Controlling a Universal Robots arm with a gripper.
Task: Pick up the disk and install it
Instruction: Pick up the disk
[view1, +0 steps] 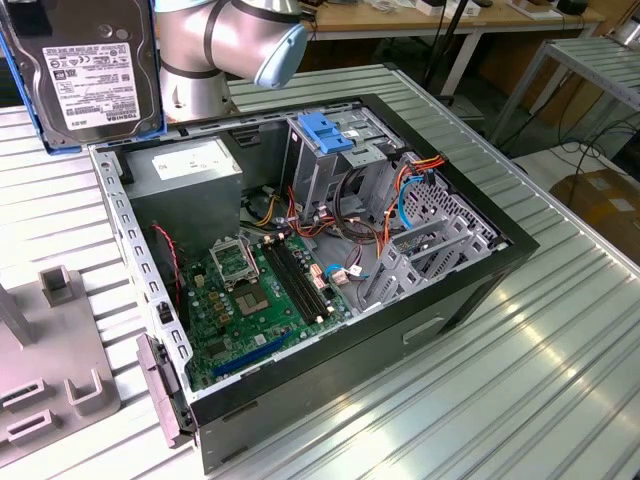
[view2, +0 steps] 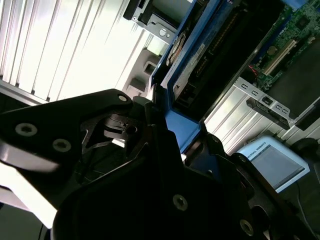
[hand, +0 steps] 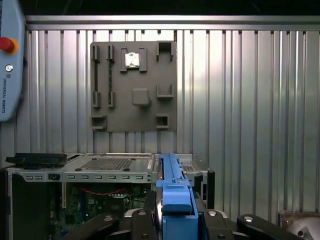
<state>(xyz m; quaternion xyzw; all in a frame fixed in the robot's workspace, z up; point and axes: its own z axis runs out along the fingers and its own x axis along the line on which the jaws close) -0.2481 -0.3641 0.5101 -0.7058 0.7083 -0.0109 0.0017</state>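
One silver, blue-framed, white-labelled disk (view1: 85, 62)

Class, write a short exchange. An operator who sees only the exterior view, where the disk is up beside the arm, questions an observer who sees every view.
Operator: Is the disk actually gripped?
Observer: Yes. In the first wrist view the tool is closed on the blue frame of the disk.
Operator: Is anything on the grey holder plate?
Observer: In the first wrist view, one small silver part sits on the plate.
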